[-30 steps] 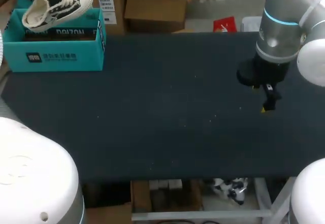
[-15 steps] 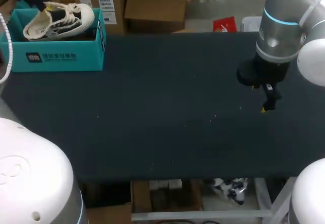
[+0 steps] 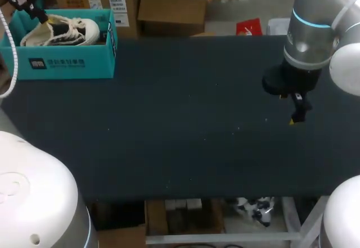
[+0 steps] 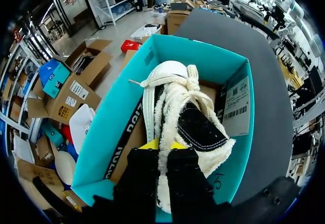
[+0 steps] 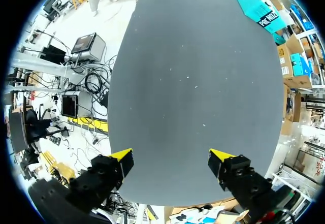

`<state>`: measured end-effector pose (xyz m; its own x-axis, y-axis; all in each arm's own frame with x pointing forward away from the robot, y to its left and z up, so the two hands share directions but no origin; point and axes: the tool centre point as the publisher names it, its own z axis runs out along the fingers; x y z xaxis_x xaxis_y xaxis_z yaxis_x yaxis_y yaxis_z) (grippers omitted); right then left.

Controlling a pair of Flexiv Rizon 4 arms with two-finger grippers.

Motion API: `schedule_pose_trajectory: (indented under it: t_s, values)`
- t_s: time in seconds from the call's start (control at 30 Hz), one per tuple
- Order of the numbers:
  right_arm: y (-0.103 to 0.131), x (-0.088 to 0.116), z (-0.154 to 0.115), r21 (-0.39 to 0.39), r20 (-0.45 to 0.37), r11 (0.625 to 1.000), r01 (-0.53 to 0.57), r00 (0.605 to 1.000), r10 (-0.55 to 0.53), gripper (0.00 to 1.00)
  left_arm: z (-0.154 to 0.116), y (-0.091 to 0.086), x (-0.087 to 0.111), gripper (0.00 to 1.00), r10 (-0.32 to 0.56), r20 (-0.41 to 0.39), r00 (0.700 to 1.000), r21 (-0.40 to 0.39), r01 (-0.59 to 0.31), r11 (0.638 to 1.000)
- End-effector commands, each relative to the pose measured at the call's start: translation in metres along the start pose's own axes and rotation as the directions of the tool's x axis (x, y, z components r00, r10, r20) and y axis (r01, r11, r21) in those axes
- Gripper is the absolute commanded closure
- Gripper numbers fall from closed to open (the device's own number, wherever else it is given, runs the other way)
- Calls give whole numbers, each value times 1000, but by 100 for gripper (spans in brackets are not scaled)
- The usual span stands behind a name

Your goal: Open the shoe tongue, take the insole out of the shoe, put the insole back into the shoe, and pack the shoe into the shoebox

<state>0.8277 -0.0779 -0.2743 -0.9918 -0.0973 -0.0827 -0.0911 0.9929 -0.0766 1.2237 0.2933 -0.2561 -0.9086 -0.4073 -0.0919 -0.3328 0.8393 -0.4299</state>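
Observation:
A cream and black canvas shoe (image 3: 59, 30) lies inside the teal shoebox (image 3: 62, 63) at the table's far left corner. My left gripper (image 3: 32, 13) is at the shoe's collar, over the box. In the left wrist view that gripper (image 4: 162, 145) is shut on the shoe (image 4: 177, 117) at its collar, with the toe pointing away inside the shoebox (image 4: 114, 117). My right gripper (image 3: 296, 116) hangs above the bare mat at the right. Its fingers stand wide apart in the right wrist view (image 5: 172, 160) with nothing between them. The insole is not visible.
The dark mat (image 3: 185, 118) covers the table. The shoebox (image 5: 256, 5) shows at the mat's far corner in the right wrist view. Small pale specks dot the mat.
The left gripper has lowered the shoe from above the box rim down into the shoebox. The right arm has not moved.

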Motion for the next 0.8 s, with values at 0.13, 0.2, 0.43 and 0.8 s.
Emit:
schedule_pose_trajectory:
  t_s: [0.13, 0.2, 0.43, 0.8]
  values:
    - [0, 0, -1, 2, -3, 1000, 0, 1000, 0, 0, 38, 2, -24, 100, -38, -557, 830, -52, 11, 999]
    - [0, 0, -1, 2, -3, 1000, 0, 1000, 0, 0, 46, 3, -26, 100, -47, -570, 820, -68, 10, 998]
    - [0, 0, -1, 2, -3, 1000, 0, 1000, 0, 0, 63, 4, -37, 0, -100, -558, 824, -88, 61, 994]
    - [0, 0, -1, 2, -3, 1000, 0, 1000, 0, 0, 2, -15, -7, 0, -68, -519, 852, -35, 59, 998]
